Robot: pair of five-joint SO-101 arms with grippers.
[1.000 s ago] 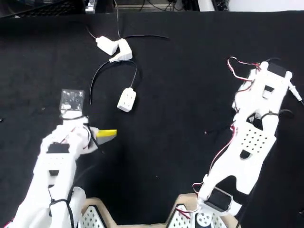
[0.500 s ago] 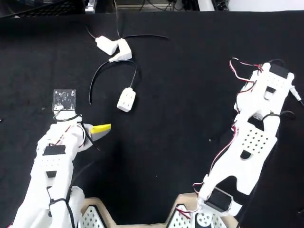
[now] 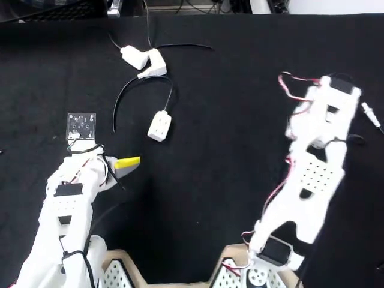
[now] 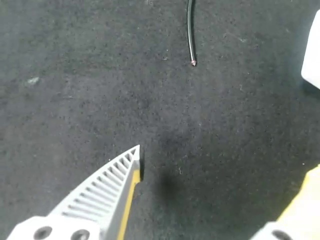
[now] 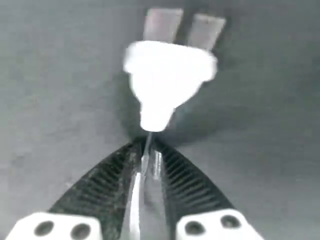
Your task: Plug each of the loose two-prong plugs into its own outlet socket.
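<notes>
In the high view the left gripper (image 3: 127, 167) sits on the left side of the table (image 3: 228, 150), about halfway back, its jaws spread and nothing between them. A white socket block (image 3: 159, 126) lies left of the table's middle on a looping black cord (image 3: 129, 90), with no plug in it as far as I can see. Toward the back edge, a white pair (image 3: 144, 60) of bodies lies touching. Whether that is a plug seated in its outlet or two parts merely side by side, I cannot tell. The right arm (image 3: 318, 162) stands along the right edge, well apart from both.

In the left wrist view the left gripper (image 4: 225, 165) is wide open over bare black cloth. The loose end of the black cord (image 4: 190, 35) lies ahead of it, and a sliver of a white body, likely the socket block (image 4: 312, 60), is off to one side.

In the right wrist view the right gripper (image 5: 147, 150) is pressed together on the thin neck of a white plug (image 5: 167, 75), whose two prongs (image 5: 182, 22) point away from the fingers, clear of any outlet.

My reading is that the task is at best partly done. This plug is in hand but not yet carried to a socket, and the open socket block is the likely target. Aligning the prongs and pushing them home is all ahead.
</notes>
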